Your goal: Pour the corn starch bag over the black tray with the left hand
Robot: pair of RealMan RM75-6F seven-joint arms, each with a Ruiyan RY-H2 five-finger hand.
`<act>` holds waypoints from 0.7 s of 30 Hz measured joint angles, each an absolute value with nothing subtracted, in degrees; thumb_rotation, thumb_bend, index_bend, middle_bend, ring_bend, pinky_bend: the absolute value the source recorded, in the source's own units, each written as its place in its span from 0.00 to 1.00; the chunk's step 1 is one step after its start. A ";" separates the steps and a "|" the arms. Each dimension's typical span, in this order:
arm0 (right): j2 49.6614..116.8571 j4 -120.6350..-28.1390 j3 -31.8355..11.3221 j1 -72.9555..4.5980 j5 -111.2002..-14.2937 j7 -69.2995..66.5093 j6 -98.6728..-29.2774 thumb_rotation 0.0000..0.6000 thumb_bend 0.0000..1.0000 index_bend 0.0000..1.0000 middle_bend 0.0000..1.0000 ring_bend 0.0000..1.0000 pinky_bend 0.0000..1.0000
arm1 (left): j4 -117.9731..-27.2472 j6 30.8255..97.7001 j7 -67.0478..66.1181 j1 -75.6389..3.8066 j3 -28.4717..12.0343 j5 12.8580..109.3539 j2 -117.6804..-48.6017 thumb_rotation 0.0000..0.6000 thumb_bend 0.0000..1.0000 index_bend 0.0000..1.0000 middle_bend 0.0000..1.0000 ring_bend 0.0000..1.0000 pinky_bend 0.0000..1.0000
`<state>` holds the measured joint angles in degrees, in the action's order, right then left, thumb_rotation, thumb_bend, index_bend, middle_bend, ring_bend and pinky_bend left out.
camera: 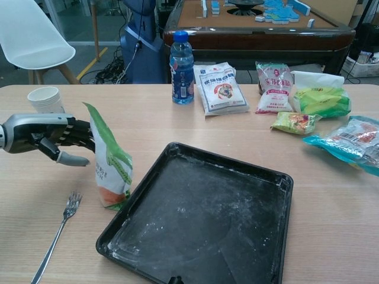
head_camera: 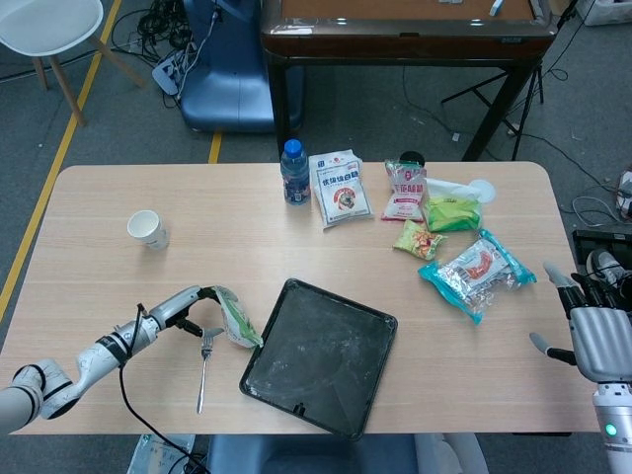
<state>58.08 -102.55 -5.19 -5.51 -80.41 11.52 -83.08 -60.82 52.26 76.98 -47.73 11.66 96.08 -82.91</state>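
The left hand (camera: 50,135) holds the corn starch bag (camera: 109,164) by its top edge. The bag stands upright just right of the hand, beside the black tray (camera: 278,207). Lift it over the tray, then tip slowly.

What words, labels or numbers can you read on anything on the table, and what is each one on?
None reads clearly.
White bag: dark header print and a round picture, too blurred.
Pink bag: red print, too blurred.
Bottle: blue label, text too small.
Starch bag in the left hand: small grey print, unreadable.
Teal packet: label too small.
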 measured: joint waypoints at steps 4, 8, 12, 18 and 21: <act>58.13 -102.30 -5.29 -5.48 -80.07 11.35 -83.02 1.00 0.18 0.09 0.23 0.13 0.14 | -59.69 51.94 77.25 -47.84 11.47 96.12 -84.40 1.00 0.25 0.34 0.34 0.32 0.14; 58.11 -102.30 -5.36 -5.48 -79.91 11.31 -82.98 1.00 0.18 0.09 0.23 0.13 0.14 | -58.46 51.86 76.14 -47.40 10.44 94.88 -85.82 1.00 0.25 0.51 0.56 0.49 0.27; 58.22 -102.26 -5.44 -5.48 -79.72 11.28 -82.98 1.00 0.18 0.09 0.23 0.13 0.14 | -58.23 51.73 74.94 -46.81 9.81 93.86 -85.98 1.00 0.25 0.54 0.61 0.55 0.35; 58.50 -102.02 -5.49 -5.68 -79.79 11.04 -82.74 1.00 0.18 0.09 0.23 0.13 0.14 | -58.93 51.99 73.15 -45.36 9.25 92.31 -84.84 1.00 0.25 0.56 0.63 0.57 0.40; 58.58 -101.97 -5.51 -5.77 -79.90 11.00 -82.70 1.00 0.18 0.09 0.23 0.13 0.14 | -59.66 52.28 72.75 -44.49 8.98 91.59 -83.96 1.00 0.25 0.56 0.63 0.57 0.40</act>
<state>58.58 -101.97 -5.51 -5.77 -79.90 11.00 -82.70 -59.66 52.28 72.75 -44.49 8.98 91.59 -83.96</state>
